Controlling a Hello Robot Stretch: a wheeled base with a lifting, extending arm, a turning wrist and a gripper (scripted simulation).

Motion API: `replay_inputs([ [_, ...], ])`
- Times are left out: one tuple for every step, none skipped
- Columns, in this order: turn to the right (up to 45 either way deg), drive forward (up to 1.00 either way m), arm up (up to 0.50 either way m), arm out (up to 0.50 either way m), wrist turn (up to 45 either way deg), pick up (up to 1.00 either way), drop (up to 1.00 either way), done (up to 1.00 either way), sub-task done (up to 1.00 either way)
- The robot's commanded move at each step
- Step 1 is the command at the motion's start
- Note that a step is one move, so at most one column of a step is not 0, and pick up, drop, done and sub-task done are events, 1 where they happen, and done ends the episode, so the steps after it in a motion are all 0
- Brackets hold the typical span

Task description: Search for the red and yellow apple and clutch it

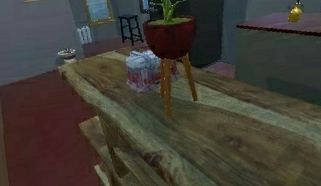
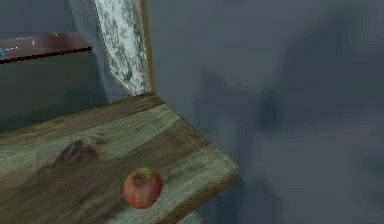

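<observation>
Apple [image 2: 143, 187] red-yellow, lying on wooden table [image 2: 90, 130] near corner edge. Search step looks done; next calls for arm reach to it, then grasp. Finger state: cannot tell.

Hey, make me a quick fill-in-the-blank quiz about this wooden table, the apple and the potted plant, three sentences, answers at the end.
1. The apple lies on the table, which is made of ____.
2. The plant grows in a pot whose colour is ____.
3. A small stand holds the pot up on wooden ____.
Missing words: wood; red; legs.
</observation>
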Motion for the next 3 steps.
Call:
replay_inputs([
  [0.0, 0.0, 0.38, 0.0, 0.0, 0.0, 0.0, 0.0, 0.0],
  [0.0, 0.0, 0.0, 0.0, 45.0, 0.0, 0.0, 0.0, 0.0],
  [0.0, 0.0, 0.0, 0.0, 45.0, 0.0, 0.0, 0.0, 0.0],
])
